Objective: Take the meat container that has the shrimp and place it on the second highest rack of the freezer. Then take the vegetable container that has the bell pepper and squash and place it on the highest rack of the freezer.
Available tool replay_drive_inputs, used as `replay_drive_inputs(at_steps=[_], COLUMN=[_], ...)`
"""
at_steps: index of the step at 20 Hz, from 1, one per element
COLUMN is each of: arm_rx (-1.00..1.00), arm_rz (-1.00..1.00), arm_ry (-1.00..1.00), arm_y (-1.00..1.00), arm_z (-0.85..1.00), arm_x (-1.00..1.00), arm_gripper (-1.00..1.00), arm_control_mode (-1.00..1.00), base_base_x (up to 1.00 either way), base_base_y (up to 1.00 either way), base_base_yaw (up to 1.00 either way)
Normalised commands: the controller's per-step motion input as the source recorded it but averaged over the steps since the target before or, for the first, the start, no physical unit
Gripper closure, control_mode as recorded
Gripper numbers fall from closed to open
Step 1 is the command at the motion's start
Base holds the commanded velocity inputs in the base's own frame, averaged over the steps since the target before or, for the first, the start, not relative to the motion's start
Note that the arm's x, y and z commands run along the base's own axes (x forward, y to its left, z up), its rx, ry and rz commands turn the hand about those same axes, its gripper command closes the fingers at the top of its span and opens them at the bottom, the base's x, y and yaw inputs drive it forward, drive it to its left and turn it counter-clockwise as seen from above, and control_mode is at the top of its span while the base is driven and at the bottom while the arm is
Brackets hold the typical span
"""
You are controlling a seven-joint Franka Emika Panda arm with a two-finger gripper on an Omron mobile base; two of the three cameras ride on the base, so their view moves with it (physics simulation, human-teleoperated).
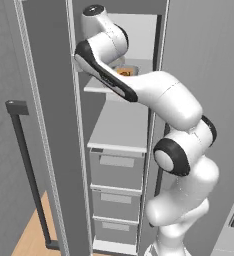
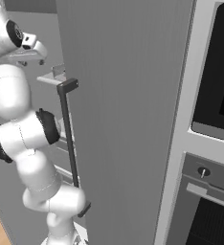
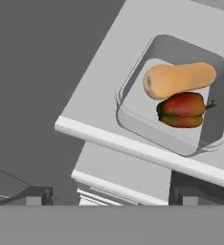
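The vegetable container (image 3: 173, 112) sits on the highest rack (image 3: 109, 81) of the freezer (image 1: 54, 125), holding the squash (image 3: 178, 79) and the bell pepper (image 3: 183, 110), which seem to touch; the pincer (image 3: 109, 195) hangs above the rack edge, jaws wide, gripping nothing.

A: What's ahead of the hand?
B: One container (image 3: 173, 115), holding one squash (image 3: 178, 80) and one pepper (image 3: 182, 110).
A: Shelves?
B: Two, upper shelf (image 3: 114, 72) and lower shelf (image 3: 123, 172). Three drawers (image 1: 115, 172) below.
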Motion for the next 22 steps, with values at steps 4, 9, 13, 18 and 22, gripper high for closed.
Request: replay_drive_inputs(at_steps=[4,9,13,18,22], arm_rx=[-0.16,-0.03,0.0,0.03,0.05], arm_rz=[0.04,0.03,0.0,0.0,-0.02], arm_ry=[-0.27,-0.17,-0.01,0.02,0.13], arm_y=[0.21,-0.06,-0.36,-0.63,-0.76], arm_z=[0.25,-0.07,-0.19,-0.21,-0.34], arm_x=[-1.0,-1.0,-1.0,-1.0,-1.0], arm_gripper=[-1.0,-1.0,-1.0,-1.0,-1.0], arm_control_mode=[-1.0,-1.0,-1.0,-1.0,-1.0], base_base_x=[0.0,0.0,0.0,0.0,0.0], base_base_y=[0.0,0.0,0.0,0.0,0.0], base_base_yaw=[0.0,0.0,0.0,0.0,0.0])
